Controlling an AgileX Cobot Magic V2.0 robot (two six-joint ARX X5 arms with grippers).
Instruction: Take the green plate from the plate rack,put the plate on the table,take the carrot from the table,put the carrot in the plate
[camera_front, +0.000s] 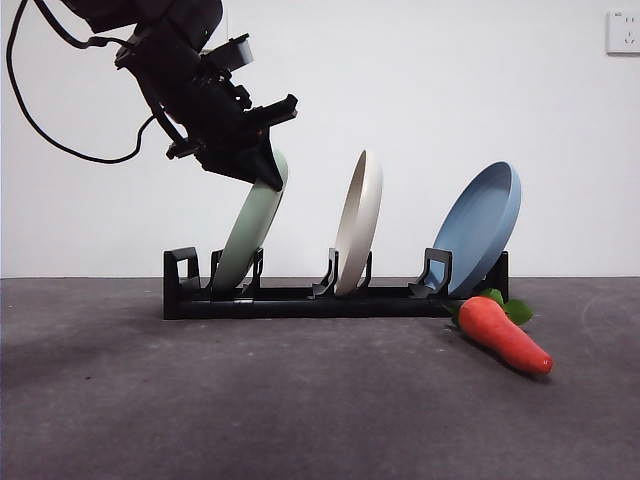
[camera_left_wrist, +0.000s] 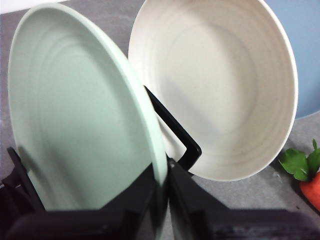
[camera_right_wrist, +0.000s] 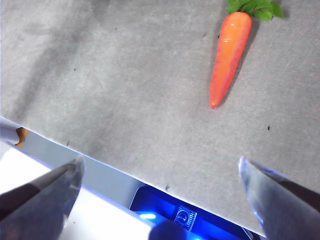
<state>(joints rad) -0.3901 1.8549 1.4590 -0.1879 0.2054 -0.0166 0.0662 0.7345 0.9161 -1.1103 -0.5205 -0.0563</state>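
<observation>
Lying nearest, the carrot (camera_front: 505, 336) is resting on the table (camera_front: 300, 420) just beside the rack's (camera_front: 330, 298) right end. At the opposite end, the left gripper (camera_left_wrist: 162, 187) is pinching the green plate's (camera_front: 250, 225) top rim while the plate is leaning in its slot. Lifting at an angle could be snagging the holders or knocking the cream plate (camera_front: 358, 222) beside it. Well apart, the right gripper (camera_right_wrist: 160, 170) is hanging spread above the table edge.

Cream plate (camera_front: 357, 222), blue plate (camera_front: 482, 226), wall socket (camera_front: 622, 32)
</observation>
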